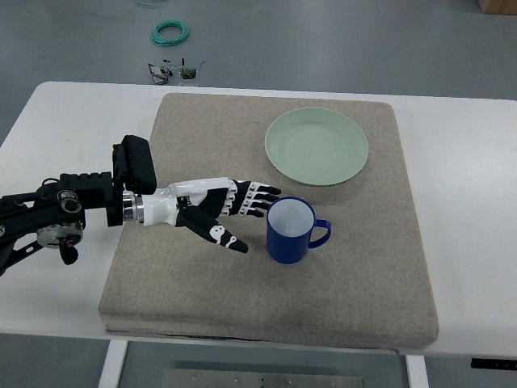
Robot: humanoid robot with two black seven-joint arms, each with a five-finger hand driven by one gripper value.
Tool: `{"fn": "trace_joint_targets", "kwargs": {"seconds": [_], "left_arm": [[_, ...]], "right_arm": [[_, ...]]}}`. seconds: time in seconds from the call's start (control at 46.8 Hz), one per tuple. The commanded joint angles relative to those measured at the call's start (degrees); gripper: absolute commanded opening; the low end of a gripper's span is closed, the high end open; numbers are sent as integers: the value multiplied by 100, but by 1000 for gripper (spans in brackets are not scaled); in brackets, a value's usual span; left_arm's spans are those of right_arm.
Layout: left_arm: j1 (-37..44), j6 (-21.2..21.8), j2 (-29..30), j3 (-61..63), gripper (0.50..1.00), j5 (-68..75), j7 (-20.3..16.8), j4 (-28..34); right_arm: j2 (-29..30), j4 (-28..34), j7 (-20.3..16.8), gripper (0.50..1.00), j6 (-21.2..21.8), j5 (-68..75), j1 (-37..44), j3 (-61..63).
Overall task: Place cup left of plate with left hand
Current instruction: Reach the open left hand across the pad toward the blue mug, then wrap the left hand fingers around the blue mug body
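A blue cup (292,229) with a white inside stands upright on the grey mat (266,307), its handle pointing right. It sits just below and slightly left of the pale green plate (317,146). My left hand (246,214) reaches in from the left, fingers spread and pointing at the cup's left side. The fingertips (273,192) are close to the cup's rim and the thumb lies lower, with nothing held.
The mat lies on a white table (468,202). Beyond the table's far edge, a green cable coil (171,32) and a small dark clutter (176,73) lie on the floor. Bare mat lies left of the plate.
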Motion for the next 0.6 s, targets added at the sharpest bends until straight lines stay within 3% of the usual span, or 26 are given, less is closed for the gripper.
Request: {"fn": "trace_joint_targets", "kwargs": {"seconds": [0.0, 0.578], "left_arm": [[6, 53, -61, -7, 994, 20, 0, 36], [15, 176, -649, -7, 994, 11, 9, 414]], "right_arm": [[0, 0, 0, 934, -3, 0, 0, 0], [0, 0, 0, 934, 6, 0, 0, 0]]}}
